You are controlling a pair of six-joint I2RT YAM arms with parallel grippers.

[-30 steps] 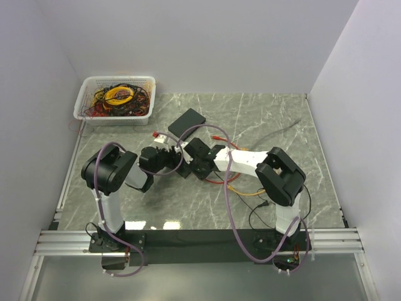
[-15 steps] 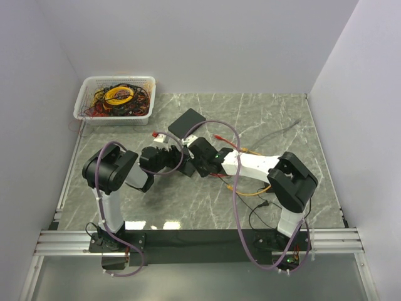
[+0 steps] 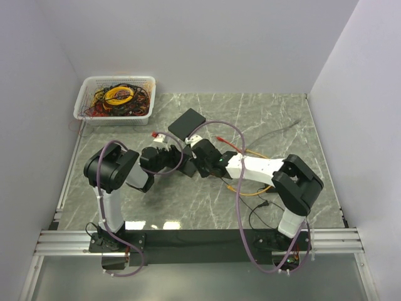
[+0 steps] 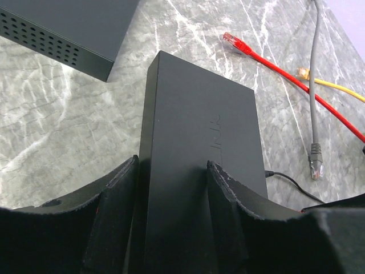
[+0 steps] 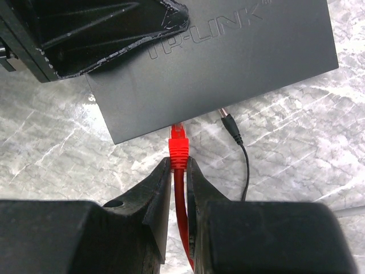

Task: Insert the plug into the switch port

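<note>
- the switch [image 4: 199, 131], a flat black box with a logo on its top face, sits about the middle of the bench [image 3: 276, 116], a little toward the left edge.
- the left fingers [image 4: 114, 217] stand partway apart at the switch's near end. one pad sits against its narrow side and the other lies over the logo face. both look to touch it, but whether they really squeeze it i cannot tell.
- the right fingers [image 5: 157, 197] are closed, pinching the red plug [image 5: 178, 147] at the back of its boot, where the red cable leaves it. the plug pokes straight out ahead of them.
- the plug's clear tip meets the switch edge that faces the right arm, near one corner of that edge. the port side is hidden from where i look, so i cannot tell whether the tip is inside a port or only butting against the edge.
- just beside the plug, a thin black power lead [image 5: 235, 136] comes up to the same edge.
- beyond the switch, toward the right edge of the bench, a loose red connector [image 4: 231, 40], a grey cable [image 4: 315, 80] and a yellow cable [image 4: 336, 87] lie on the marble, apart from both pairs of fingers.
- a vented black box [image 4: 63, 28] lies farther back, near the switch but not touching it. a white basket [image 3: 119, 78] stuffed with cables sits in the far left corner.
</note>
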